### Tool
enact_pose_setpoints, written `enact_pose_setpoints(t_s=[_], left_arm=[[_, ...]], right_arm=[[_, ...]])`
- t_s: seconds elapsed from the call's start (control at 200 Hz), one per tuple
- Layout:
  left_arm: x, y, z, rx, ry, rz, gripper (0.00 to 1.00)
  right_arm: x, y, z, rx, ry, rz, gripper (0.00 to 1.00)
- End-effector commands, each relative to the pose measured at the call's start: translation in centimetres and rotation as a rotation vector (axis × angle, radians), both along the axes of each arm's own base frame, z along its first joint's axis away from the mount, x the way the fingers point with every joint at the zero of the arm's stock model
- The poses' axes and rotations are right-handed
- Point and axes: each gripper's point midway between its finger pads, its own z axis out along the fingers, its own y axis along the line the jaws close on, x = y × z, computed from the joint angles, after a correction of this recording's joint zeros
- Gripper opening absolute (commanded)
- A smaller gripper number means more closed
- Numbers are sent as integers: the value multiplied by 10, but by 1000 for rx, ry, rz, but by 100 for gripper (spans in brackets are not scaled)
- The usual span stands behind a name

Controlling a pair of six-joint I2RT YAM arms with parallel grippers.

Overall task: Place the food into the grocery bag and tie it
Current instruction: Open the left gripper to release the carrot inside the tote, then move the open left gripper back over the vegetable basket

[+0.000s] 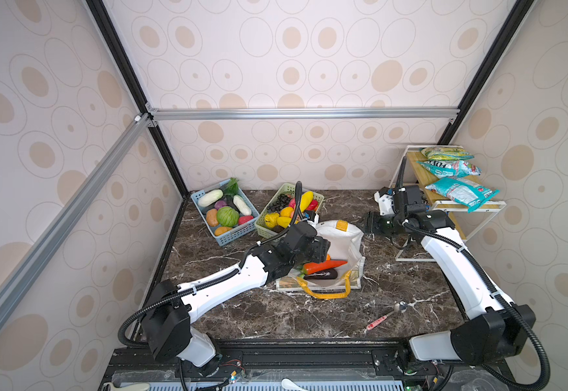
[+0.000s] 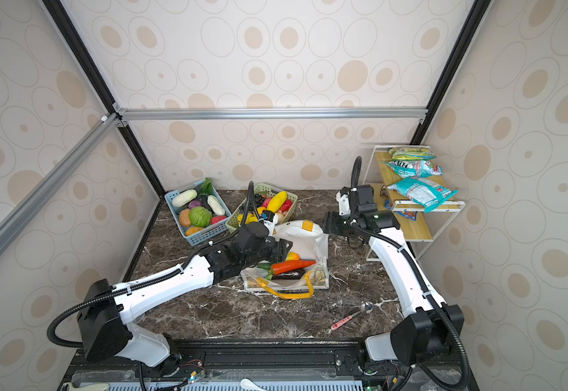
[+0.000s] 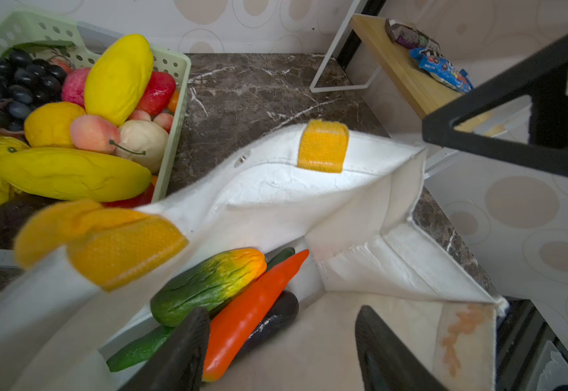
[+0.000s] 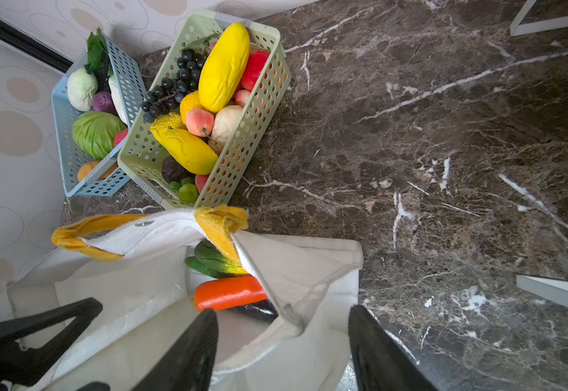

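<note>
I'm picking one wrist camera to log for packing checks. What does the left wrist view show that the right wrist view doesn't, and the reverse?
Left wrist only: the wooden shelf with small snack packs on it.
Right wrist only: the blue basket holding a cabbage.
Both: the open grocery bag with the carrot, eggplant and gourd inside, and the green basket of fruit beside it.

The eggplant (image 3: 284, 308) lies partly hidden beside the carrot (image 3: 248, 313); the near strap handle (image 3: 113, 243) is blurred, perhaps folded.
</note>
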Motion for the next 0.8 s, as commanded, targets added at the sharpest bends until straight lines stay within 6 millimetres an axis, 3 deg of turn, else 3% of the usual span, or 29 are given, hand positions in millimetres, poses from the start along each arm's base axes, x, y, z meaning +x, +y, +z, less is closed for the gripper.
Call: enact_pose_setpoints(t_s=[0.0, 0.255, 0.45, 0.795], left_arm=[[25, 15, 34, -35, -64, 87, 69], [61, 53, 60, -77, -110, 209, 68], [88, 99, 70, -47, -130, 349, 69], [123, 189, 54, 27, -109, 573, 69]], right_arm=[[-1, 7, 15, 8, -33, 27, 64], [7, 10, 22, 8, -50, 39, 64], [17, 14, 25, 14, -57, 51, 64], [30, 25, 36, 28, -79, 86, 64]])
